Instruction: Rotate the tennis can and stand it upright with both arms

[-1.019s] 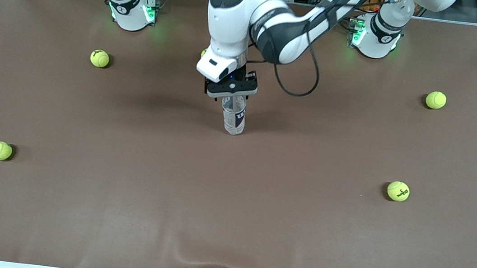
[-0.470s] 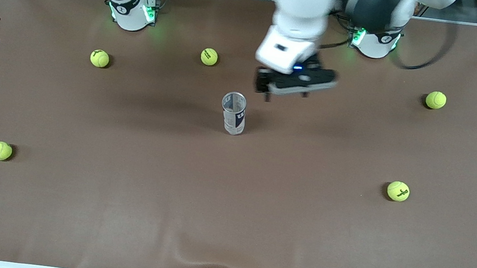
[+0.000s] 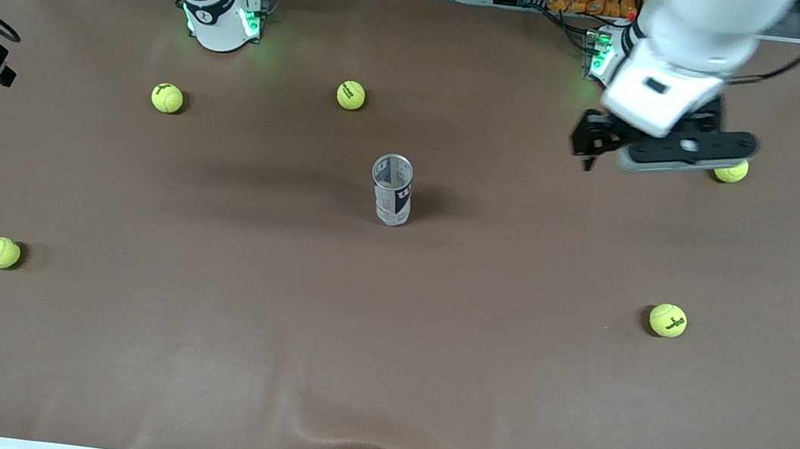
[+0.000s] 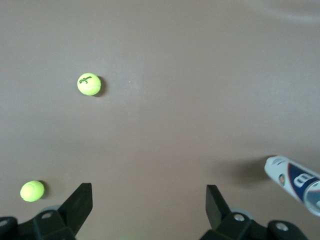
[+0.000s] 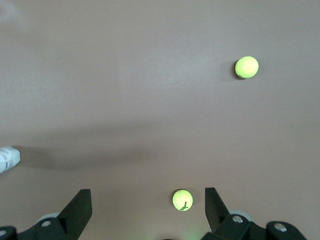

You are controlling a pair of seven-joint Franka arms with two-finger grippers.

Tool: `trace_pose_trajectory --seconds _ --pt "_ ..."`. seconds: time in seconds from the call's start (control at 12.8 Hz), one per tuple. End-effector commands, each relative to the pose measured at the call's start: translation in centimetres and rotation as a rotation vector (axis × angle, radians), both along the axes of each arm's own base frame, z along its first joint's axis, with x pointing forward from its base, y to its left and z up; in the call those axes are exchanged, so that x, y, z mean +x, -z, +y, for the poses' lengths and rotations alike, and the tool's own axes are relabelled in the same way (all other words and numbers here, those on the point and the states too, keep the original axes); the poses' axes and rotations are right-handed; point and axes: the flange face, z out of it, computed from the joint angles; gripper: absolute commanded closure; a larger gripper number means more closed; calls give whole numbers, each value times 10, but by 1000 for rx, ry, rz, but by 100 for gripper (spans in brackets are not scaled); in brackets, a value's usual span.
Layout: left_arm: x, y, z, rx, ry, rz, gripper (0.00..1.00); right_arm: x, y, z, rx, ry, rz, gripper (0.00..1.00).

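Observation:
The tennis can [image 3: 392, 191] stands upright near the middle of the table, open silver rim up, with nothing touching it. It also shows at the edge of the left wrist view [image 4: 295, 182] and of the right wrist view [image 5: 8, 159]. My left gripper [image 3: 661, 151] is open and empty in the air, over the table toward the left arm's end and well away from the can; its jaws [image 4: 148, 187] stand wide apart. My right gripper [image 5: 147, 192] is open and empty, high over a tennis ball [image 5: 182, 200], and the right arm waits.
Several yellow-green tennis balls lie scattered on the brown table: one [image 3: 351, 95] farther from the camera than the can, one [image 3: 167, 97] and one [image 3: 0, 252] toward the right arm's end, one [image 3: 668, 320] and one [image 3: 733, 172], partly covered by the left gripper, toward the left arm's end.
My left gripper has let go of the can's top, risen, and swung away toward the left arm's end of the table. The can stays upright in place.

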Motion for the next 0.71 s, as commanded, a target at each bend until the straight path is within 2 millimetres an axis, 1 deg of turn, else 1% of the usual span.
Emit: trace_pose_trajectory --seconds 0.0,0.08,0.16,0.24,0.39,0.47,0.63 --pt "-5 -3 59 -53 4 36 0 1 -2 -4 -14 -40 -4 0" --pt "-1 -3 80 -85 11 45 0 1 -2 -4 -12 -41 -6 0" --pt "-1 -2 97 -105 5 51 0 1 -2 -3 -14 -42 -4 0" --pt "-3 -1 107 -108 -3 46 0 1 -2 -2 -15 -45 -3 0" --pt "-11 2 116 -98 -9 38 0 1 -1 -2 -14 -45 -1 0" --pt "-14 2 128 -93 12 36 0 0 -1 -2 -13 -45 0 0" --pt "-14 2 133 -96 29 33 0 0 -1 -1 -13 -46 2 0"
